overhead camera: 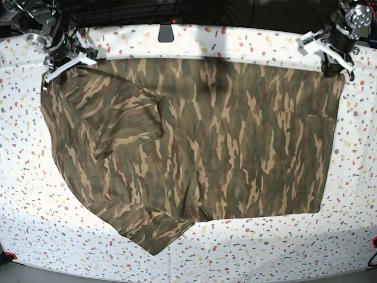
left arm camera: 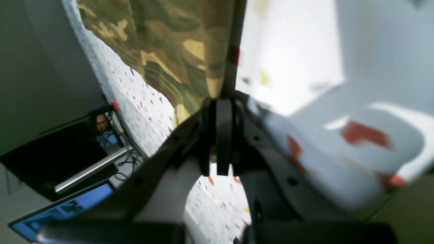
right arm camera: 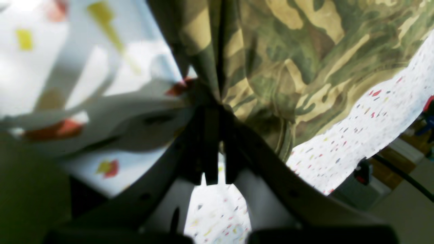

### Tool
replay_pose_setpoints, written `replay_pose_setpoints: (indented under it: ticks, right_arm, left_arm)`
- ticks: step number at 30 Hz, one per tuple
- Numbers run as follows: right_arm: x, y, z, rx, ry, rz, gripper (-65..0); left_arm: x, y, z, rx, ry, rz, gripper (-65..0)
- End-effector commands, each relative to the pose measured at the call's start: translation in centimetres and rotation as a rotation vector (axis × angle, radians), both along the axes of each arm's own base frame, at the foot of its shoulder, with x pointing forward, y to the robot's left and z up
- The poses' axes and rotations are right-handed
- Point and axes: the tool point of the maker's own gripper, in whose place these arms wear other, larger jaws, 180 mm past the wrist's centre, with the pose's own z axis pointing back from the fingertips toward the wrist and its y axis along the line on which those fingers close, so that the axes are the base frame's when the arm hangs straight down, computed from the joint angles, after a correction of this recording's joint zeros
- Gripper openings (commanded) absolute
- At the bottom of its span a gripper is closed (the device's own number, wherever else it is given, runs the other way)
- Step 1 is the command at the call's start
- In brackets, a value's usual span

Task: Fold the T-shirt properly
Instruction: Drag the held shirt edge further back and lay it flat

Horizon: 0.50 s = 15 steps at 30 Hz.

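The camouflage T-shirt (overhead camera: 194, 141) lies spread across the speckled white table (overhead camera: 247, 253), with one sleeve folded over its body at the left and another sticking out at the bottom. At the far right corner of the cloth, my left gripper (overhead camera: 331, 69) is shut on the edge. In the left wrist view the T-shirt (left arm camera: 169, 44) runs up from the closed left gripper (left arm camera: 222, 101). My right gripper (overhead camera: 50, 75) is shut on the far left corner. In the right wrist view the T-shirt (right arm camera: 305, 51) bunches into the closed right gripper (right arm camera: 213, 101).
A small black object (overhead camera: 166, 32) sits at the table's far edge, in the middle. Beyond the table edge, the left wrist view shows a blue screen (left arm camera: 67, 206) and cables (left arm camera: 125, 162). Both arms reach in from the far corners.
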Motion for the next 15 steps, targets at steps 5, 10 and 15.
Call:
replay_pose_setpoints:
  ticks: [5,10,15]
  right_arm:
    - [-1.4,-0.7,0.7,-0.061,0.016,0.009,-65.0]
    - [-2.5,0.0,1.1,-0.068,0.028,0.027,-65.0]
    - [-2.7,0.3,1.4,-0.068,0.029,0.03,-65.0]
  left_arm:
    - [-2.9,1.6,-0.2,0.113,0.049,-0.028,-65.0]
    - [-4.1,1.6,-0.4,0.118,0.067,-0.034,-65.0]
    - [-3.8,2.2,0.1,0.147,0.033,-0.007,-65.0]
